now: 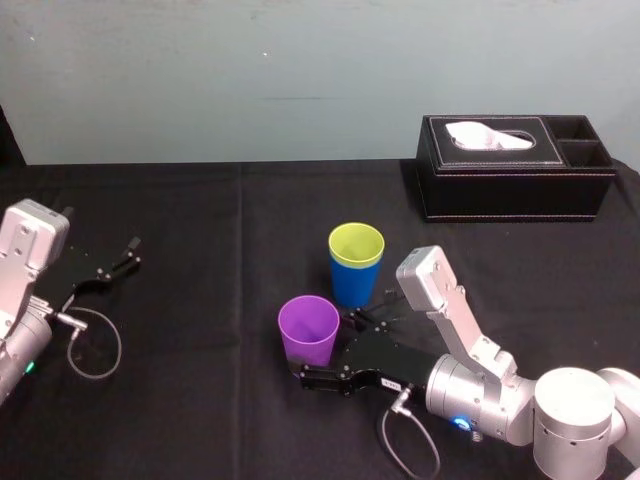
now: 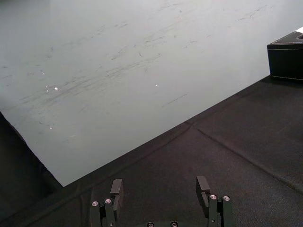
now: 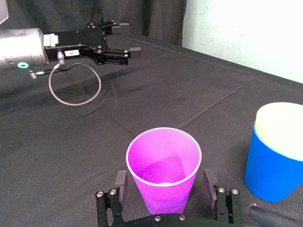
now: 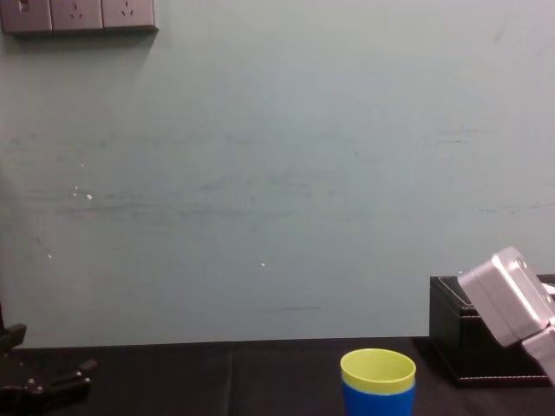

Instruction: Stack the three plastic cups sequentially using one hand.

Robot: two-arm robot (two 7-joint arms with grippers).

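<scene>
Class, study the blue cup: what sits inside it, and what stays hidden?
The yellow-green cup is nested inside the blue cup; its rim shows above. The blue wall hides its lower body. The right gripper straddles the purple cup; the left gripper idles.

Near centre, plain purple cup (image 1: 308,330); just beyond it to the right, plain yellow-green cup (image 1: 356,244) inside bright blue cup (image 1: 353,287), all on matte black tablecloth (image 1: 200,410). At far right, black tissue box (image 1: 515,185) with pale stitching along its edges and white tissue (image 1: 487,136); behind, pale blue-green wall (image 1: 300,80) with faint scuff streaks. At near right, black right gripper (image 3: 164,185) with small white label (image 1: 391,384) and silver-grey wrist part (image 1: 436,286); at left, black left gripper (image 1: 127,256) with grey cable (image 1: 96,345).
</scene>
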